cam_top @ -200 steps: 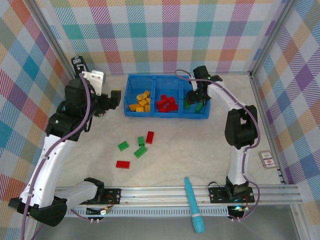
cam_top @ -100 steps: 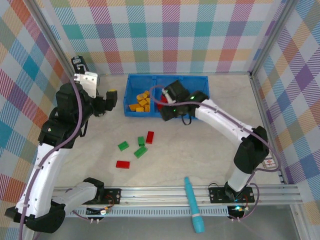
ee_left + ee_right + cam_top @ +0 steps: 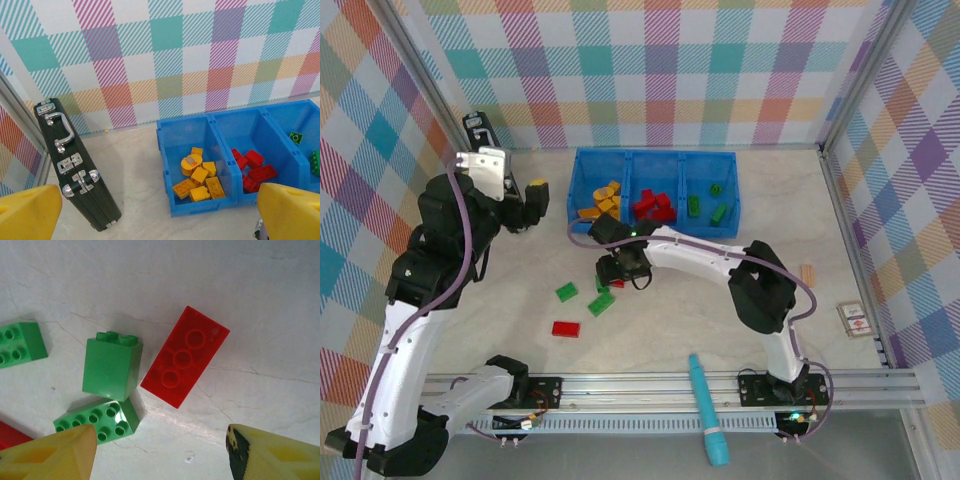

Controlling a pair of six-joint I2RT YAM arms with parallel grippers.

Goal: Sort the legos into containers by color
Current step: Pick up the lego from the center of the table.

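Containers stand in a row at the back of the table, three compartments of one blue tray: orange-yellow legos in the left one, red ones in the middle, green ones in the right. A second ago the right arm hung over that right compartment and half a second ago over the middle one. Now it stretches low across the table, and the right gripper sits above the loose bricks in front of the tray, covering the red brick that lay bare there before. The left arm has drawn back a little toward the left wall, with the left gripper beside the tray's left end.

From above, the black case is a thin dark edge, while the left wrist camera gives its handle and latches. It also shows that gripper's yellow fingertips at the two lower corners — jaws wide, nothing between. The overhead view takes in a teal tool by the near rail.

The right wrist camera shows a red brick lying slantwise, a green brick on its side just beside it, and a flat green brick touching that one. The right jaws stand partly apart and empty — the red brick lies ahead of the gap, not within it.
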